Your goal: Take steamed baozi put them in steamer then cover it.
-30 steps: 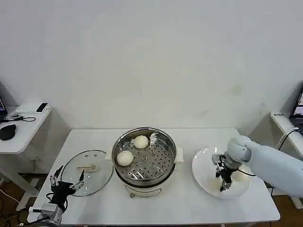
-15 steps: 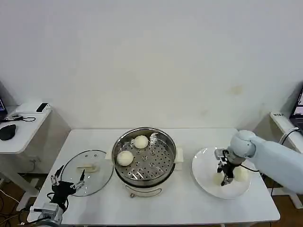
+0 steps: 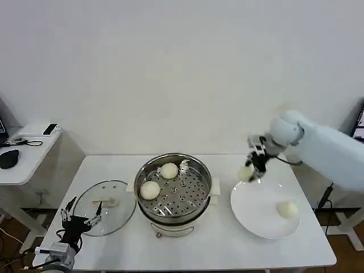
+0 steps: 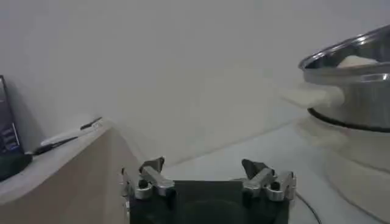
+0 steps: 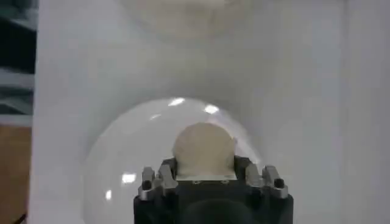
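A small round cream-white dough bun point(image 3: 245, 173) is held clenched in the right gripper point(image 3: 251, 169), raised above the far-left rim of the flat white plate point(image 3: 256, 213) and well clear of it. Two more buns point(image 3: 150, 190) are seen on the perforated tray of the round shiny steel steamer point(image 3: 173, 190) with white side handles, and a fourth bun point(image 3: 288, 209) is left on the plate. The round clear glass cover point(image 3: 104, 208) with its cream-white handle lies flat on the white counter point(image 3: 227, 250) to the left of the steamer. The left gripper point(image 4: 208, 181) is parked beside the cover, its fingers spread and nothing between them. The buns are judged to be light, soft and easily dented, with a smooth skin that could slip or tear, so a gentle hold across the widest part is advised, with just enough squeeze to carry. The cover is judged heavier, stiff and breakable, and is best taken by its rectangular handle. In the head view the whole layout and the gap between the held bun and the steamer are shown; in the right wrist view the bun point(image 5: 204, 149) is seen seated between the fingers with the plate below; in the left wrist view the steamer's rim point(image 4: 344, 61) is seen from the side, with a bun just showing above it.
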Robot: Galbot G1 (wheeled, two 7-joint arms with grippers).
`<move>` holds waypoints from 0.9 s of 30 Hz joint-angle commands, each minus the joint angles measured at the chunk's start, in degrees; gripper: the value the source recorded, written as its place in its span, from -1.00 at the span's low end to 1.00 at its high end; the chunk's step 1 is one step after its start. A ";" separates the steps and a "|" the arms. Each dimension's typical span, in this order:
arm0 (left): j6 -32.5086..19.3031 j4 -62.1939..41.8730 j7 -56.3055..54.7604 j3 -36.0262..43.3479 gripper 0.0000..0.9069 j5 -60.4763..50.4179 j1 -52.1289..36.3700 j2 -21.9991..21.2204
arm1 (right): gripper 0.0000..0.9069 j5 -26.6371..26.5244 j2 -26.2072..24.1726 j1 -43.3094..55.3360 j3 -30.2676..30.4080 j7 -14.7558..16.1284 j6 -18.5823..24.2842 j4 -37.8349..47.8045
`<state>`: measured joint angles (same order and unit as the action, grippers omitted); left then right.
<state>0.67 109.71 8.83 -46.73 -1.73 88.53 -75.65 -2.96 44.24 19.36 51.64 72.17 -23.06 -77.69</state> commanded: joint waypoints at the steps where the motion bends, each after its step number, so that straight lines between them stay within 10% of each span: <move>1: -0.03 0.31 -0.06 -0.26 1.00 0.07 0.09 0.06 | 0.36 -4.40 12.55 10.17 0.17 0.50 1.70 3.08; 13: -0.12 1.52 -0.40 -1.02 1.00 0.09 0.96 -0.51 | 0.36 -4.77 24.64 10.18 0.42 2.44 8.28 2.46; 27: -0.27 2.54 -0.53 -1.90 1.00 0.05 0.87 -0.63 | 0.33 1.64 24.84 7.22 6.93 0.85 25.63 -0.92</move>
<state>0.38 112.14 8.27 -48.57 -1.66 89.48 -76.35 -6.03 66.65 27.39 55.07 73.68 -7.83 -76.95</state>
